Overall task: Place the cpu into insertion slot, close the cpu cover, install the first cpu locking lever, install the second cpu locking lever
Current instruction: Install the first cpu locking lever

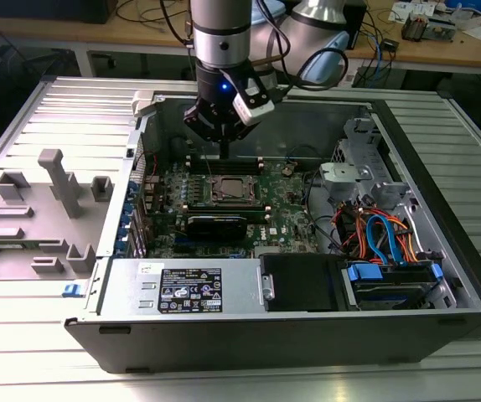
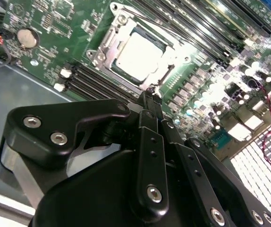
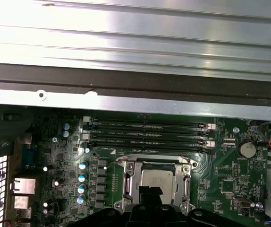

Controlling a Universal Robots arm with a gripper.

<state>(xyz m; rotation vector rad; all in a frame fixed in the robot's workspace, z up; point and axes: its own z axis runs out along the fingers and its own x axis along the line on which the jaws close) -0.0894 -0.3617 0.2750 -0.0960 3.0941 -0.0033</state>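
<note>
Strong glare on the cpu [image 2: 141, 51] and motherboard [image 2: 211, 80] in the second wrist view; computer case [image 1: 307, 126] interior dim, shadowed.

First wrist view: body of my gripper [image 3: 149, 193] blocks the near edge of the cpu cover [image 3: 127, 177] and a strip of the cpu [image 3: 158, 178]. The motherboard [image 3: 230, 170] is cut off by the picture's edge there. Second wrist view: my own black linkage hides the board beneath it. Glare washes out the small components [image 2: 239, 80] beside the socket, so no detail is readable. Whether the locking lever [image 2: 145, 21] is hooked down, cannot tell. Exterior view: my arm [image 1: 222, 25] is cut off at the top edge. The socket area is too small to judge the cover's seating, or whether my fingertips touch anything.
</note>
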